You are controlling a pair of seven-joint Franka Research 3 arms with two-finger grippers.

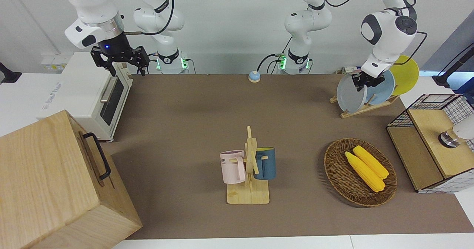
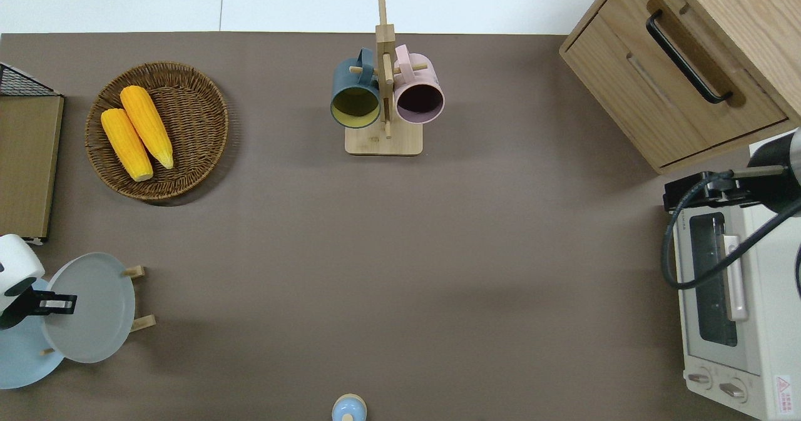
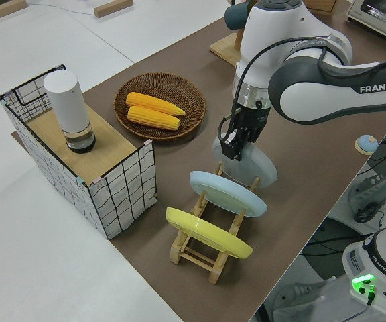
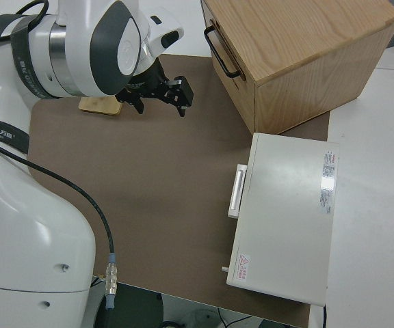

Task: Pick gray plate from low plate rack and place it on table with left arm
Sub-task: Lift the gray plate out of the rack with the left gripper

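Note:
The gray plate leans in the slot of the low plate rack that lies farthest from the robots, at the left arm's end of the brown table. My left gripper reaches down onto the plate's upper rim, one finger on each face, shut on it. A light-blue plate and a yellow plate fill the slots nearer the robots. My right gripper is parked, open and holding nothing.
A wicker basket with two corn cobs lies farther from the robots than the rack. A wire-sided box stands at the table's end beside it. The mug tree holds two mugs mid-table. A toaster oven and wooden cabinet sit at the right arm's end.

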